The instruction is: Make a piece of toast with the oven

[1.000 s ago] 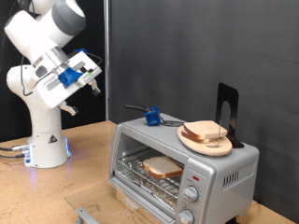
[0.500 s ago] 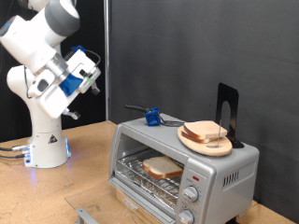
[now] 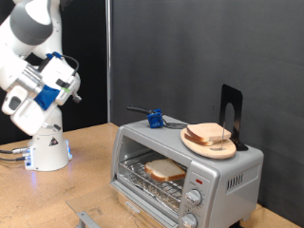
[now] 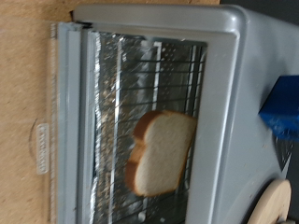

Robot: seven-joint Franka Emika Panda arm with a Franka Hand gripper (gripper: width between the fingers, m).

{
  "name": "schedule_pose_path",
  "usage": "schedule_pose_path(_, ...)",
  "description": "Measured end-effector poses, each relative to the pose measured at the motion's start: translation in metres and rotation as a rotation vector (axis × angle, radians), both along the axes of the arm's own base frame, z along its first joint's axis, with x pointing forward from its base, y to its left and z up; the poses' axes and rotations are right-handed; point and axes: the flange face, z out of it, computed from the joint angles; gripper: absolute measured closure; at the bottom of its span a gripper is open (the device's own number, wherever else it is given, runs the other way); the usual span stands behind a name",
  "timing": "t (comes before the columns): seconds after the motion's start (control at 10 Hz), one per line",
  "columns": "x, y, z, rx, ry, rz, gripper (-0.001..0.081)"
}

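One piece of toast (image 3: 164, 171) lies on the wire rack inside the oven (image 3: 190, 171) — door down, slice pale. Gripper (image 3: 72, 87) high at the exterior view's left, well apart from the oven; open.

Bread slice (image 4: 161, 149) on open oven's (image 4: 220, 56) rack

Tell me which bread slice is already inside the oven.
The slice lying on the wire rack inside the open oven. The other two slices sit on the round wooden board on the oven's top.
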Motion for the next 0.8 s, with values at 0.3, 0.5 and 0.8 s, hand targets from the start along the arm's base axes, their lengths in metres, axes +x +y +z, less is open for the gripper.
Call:
schedule_pose_path(0.3, 0.019, -0.031, -0.009, 0.011, 0.025, -0.029, -0.0003)
schedule_pose_path(0.5, 0.032, -0.046, -0.019, 0.012, 0.032, -0.031, -0.0003)
schedule_pose_path(0.8, 0.034, -0.047, -0.023, 0.054, 0.026, -0.022, -0.0003)
